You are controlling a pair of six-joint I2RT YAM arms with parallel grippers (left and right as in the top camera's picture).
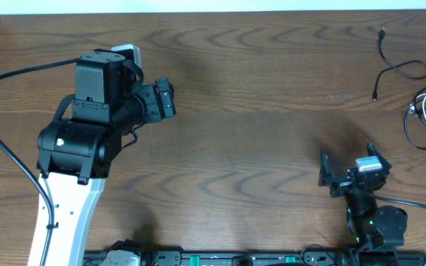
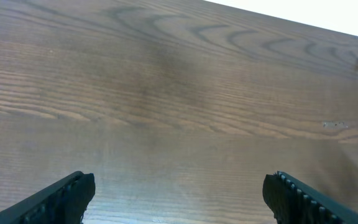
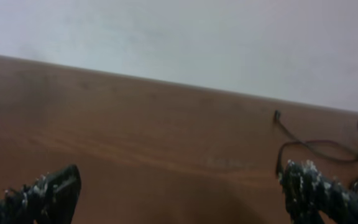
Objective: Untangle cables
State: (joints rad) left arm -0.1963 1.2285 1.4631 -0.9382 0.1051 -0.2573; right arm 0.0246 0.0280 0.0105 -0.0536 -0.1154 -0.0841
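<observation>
Though blurry, cables seemingly lie beyond right gripper.

Thin white looped cord runs off the overhead pic's right edge, so its loops aren't all seen. Thin black cord beside it: plugs too small to make out. Left wrist view shows only a bit of black cord at the edge. Right wrist view is blurry. Left gripper & right gripper: fingers cropped at the bottom.

Even soft light, right wrist view blurry
</observation>
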